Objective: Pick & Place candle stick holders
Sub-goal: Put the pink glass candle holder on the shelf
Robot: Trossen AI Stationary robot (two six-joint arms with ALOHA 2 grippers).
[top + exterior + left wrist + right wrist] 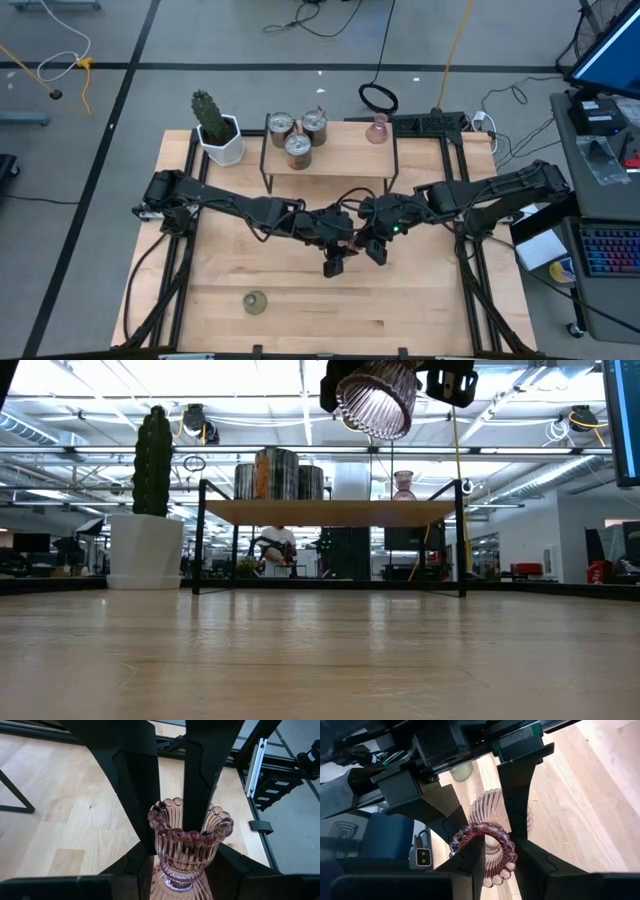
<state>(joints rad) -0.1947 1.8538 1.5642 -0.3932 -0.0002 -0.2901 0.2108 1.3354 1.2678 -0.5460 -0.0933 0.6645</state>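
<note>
Both grippers meet above the table's (420, 300) middle, each clamped on the same pink holder (189, 845), held aloft in a handover. Confirm the receiving grip is firm on the ribbed glass before you release the other; keep it level. The left gripper (170, 832) pinches the scalloped cup, jaws narrow. The right gripper (499, 851) grips the holder's other end, slightly narrower.
</note>
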